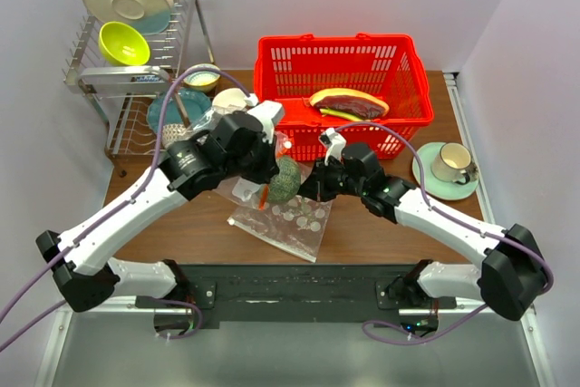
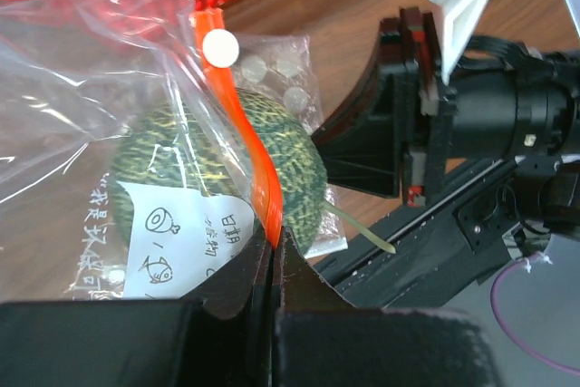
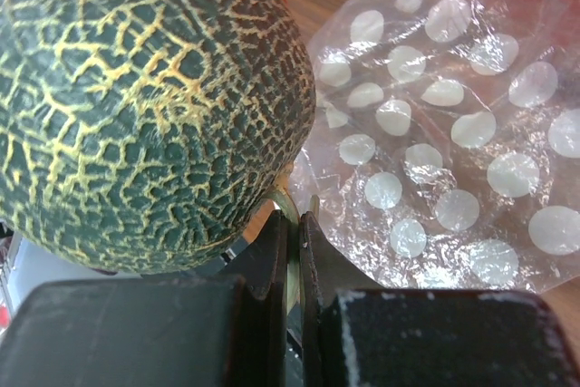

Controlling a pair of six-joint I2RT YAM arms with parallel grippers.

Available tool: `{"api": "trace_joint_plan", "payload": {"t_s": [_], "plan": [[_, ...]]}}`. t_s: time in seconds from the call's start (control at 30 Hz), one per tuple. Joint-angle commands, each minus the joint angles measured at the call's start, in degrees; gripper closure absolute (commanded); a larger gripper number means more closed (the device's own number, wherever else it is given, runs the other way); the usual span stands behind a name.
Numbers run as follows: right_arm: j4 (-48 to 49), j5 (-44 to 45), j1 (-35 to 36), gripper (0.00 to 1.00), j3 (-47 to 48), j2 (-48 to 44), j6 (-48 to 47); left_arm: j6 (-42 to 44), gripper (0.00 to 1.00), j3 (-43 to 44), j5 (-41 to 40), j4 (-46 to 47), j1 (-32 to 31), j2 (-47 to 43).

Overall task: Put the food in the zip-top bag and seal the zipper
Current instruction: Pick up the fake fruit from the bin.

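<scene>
The left gripper [image 2: 274,246] pinches the thin orange-red zip strip [image 2: 249,133] of the crinkly clear plastic zip-top bag [image 2: 82,88], its two black fingers closed tight on the strip at the bag's mouth. The fist-sized dark green ball with a yellow netted skin [image 2: 290,165] sits just beyond those fingertips, with the strip running up across its face. Part of the ball shows through the clear film and a white printed label. How far inside the bag it lies cannot be told.

From the other side, the right gripper [image 3: 294,224] is tucked under the ball's lower edge. Its fingers are drawn almost together on a thin pale sliver, and what that sliver is cannot be made out. The ball fills the upper left of the right wrist view, touching or nearly touching the fingertips. A second clear bag printed with white dots [image 3: 453,133] lies flat on the brown wooden table [image 1: 390,233] just to the right.

The overhead view shows both arms meeting at the table's centre, with the ball between the two grippers. Two foods are in the red plastic basket [image 1: 335,40] behind them — the flat red-brown slab with a pale yellow rim [image 1: 349,100] and the bright light-green stalks [image 1: 337,115].
</scene>
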Motion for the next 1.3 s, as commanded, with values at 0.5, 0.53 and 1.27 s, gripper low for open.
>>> {"api": "trace_joint_plan", "payload": {"t_s": [0.5,0.53,1.27], "plan": [[5.7,1.1,0.1,1.00,0.6,-8.1,3.3,-1.4,1.00,-8.8,9.2,13.4,-5.8,1.7],[6.0,1.2,0.1,1.00,0.2,-8.8,3.9,-1.7,1.00,-9.6,11.0,14.5,-5.6,1.2],[22.2,3.4,-0.2,1.00,-3.5,-6.4,19.0,-6.5,1.00,-16.3,27.1,24.5,1.0,-8.0]]}}
